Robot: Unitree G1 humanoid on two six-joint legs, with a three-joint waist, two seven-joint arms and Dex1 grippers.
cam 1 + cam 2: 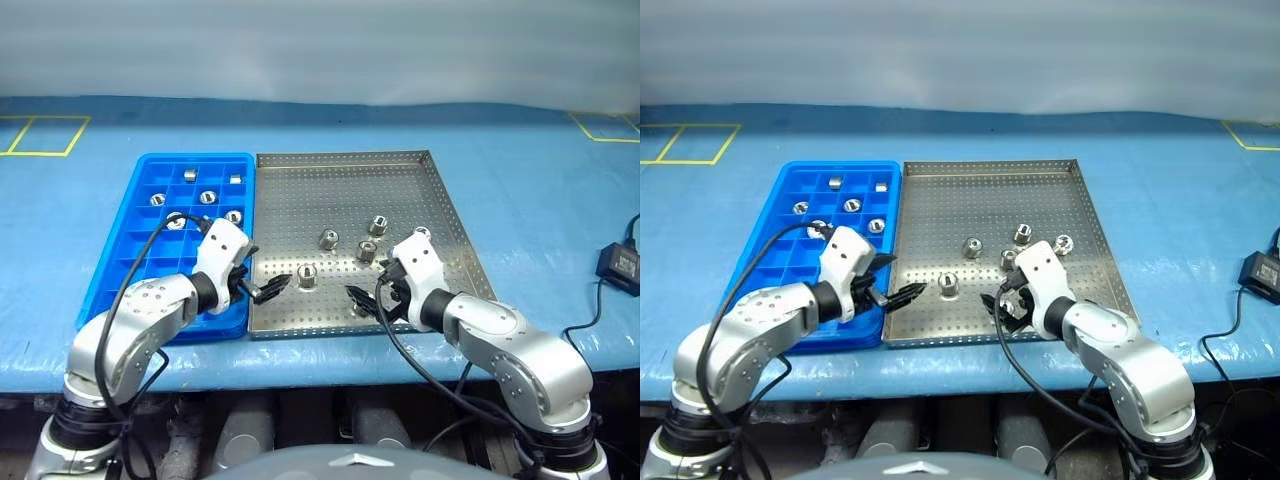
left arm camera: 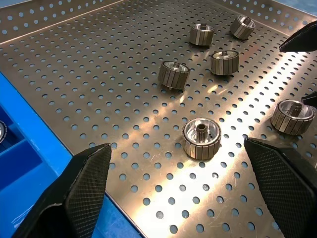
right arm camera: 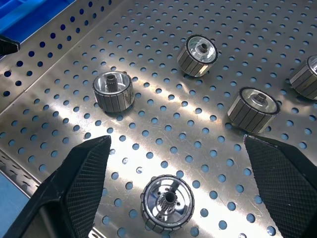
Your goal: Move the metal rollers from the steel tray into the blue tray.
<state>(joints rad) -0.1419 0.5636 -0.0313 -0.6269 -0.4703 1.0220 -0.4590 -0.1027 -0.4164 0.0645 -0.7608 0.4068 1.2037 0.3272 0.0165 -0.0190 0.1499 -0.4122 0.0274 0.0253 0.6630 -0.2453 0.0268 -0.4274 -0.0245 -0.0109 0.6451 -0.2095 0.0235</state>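
Six rollers (image 1: 307, 275) are left on the steel tray (image 1: 300, 200), with six already seated in the blue tray (image 1: 120, 260) beside it. Both grippers, left (image 1: 268, 291) and right (image 1: 362, 301), are held wide open and empty. The nearest roller should be straddled squarely before closing.

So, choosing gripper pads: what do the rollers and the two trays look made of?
Metal rollers: likely polished steel, with bright mirror glints and grooved sides. Steel tray: brushed sheet metal, perforated, dull streaky sheen. Blue tray: probably moulded plastic, uniform glossy blue with thin grid walls.
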